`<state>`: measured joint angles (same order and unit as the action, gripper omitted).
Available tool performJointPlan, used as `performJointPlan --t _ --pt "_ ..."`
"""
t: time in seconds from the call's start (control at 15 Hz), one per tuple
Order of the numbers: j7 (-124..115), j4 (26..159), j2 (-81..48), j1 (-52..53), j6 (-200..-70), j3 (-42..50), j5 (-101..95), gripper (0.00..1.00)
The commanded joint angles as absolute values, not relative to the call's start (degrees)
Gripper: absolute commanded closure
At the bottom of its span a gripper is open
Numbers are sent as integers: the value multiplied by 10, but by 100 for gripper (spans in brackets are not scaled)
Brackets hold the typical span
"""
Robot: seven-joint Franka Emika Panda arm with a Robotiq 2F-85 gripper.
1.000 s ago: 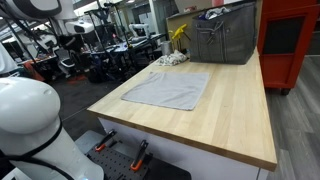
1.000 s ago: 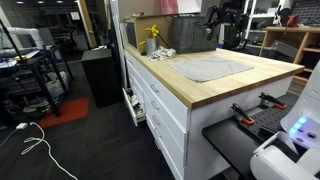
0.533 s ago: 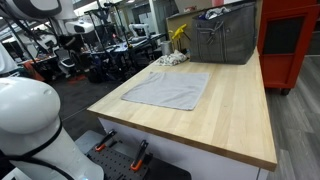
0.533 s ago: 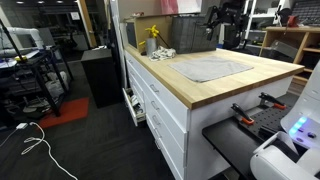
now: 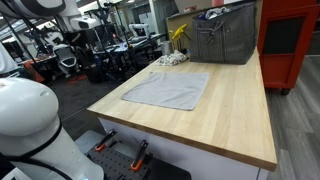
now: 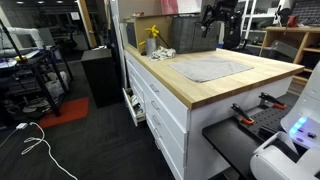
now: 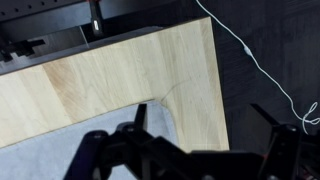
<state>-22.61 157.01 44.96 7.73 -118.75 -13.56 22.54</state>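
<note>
A grey cloth (image 5: 168, 88) lies flat on the wooden table (image 5: 235, 115); it shows in both exterior views (image 6: 210, 68). My gripper (image 6: 212, 22) hangs high above the table's near corner, touching nothing. In the wrist view my gripper (image 7: 203, 125) is open and empty, its dark fingers spread wide. Below it are the cloth's corner (image 7: 60, 150) and the table's corner (image 7: 190, 60).
A grey fabric bag (image 5: 222, 40) stands at the table's back, with a yellow object (image 5: 179, 33) and a small white bundle (image 5: 172, 60) beside it. A red cabinet (image 5: 290, 40) stands past the table. A white cable (image 7: 250, 60) lies on the floor.
My gripper has shifted slightly sideways above the table's near corner. The cloth and the other things have not moved.
</note>
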Motion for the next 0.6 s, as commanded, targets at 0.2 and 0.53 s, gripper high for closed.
performJointPlan --t 0.2,0.53 --pt "-266 1506 352 52 -1265 -185 164 0" --pt "-288 1447 278 31 -1295 -194 84 0"
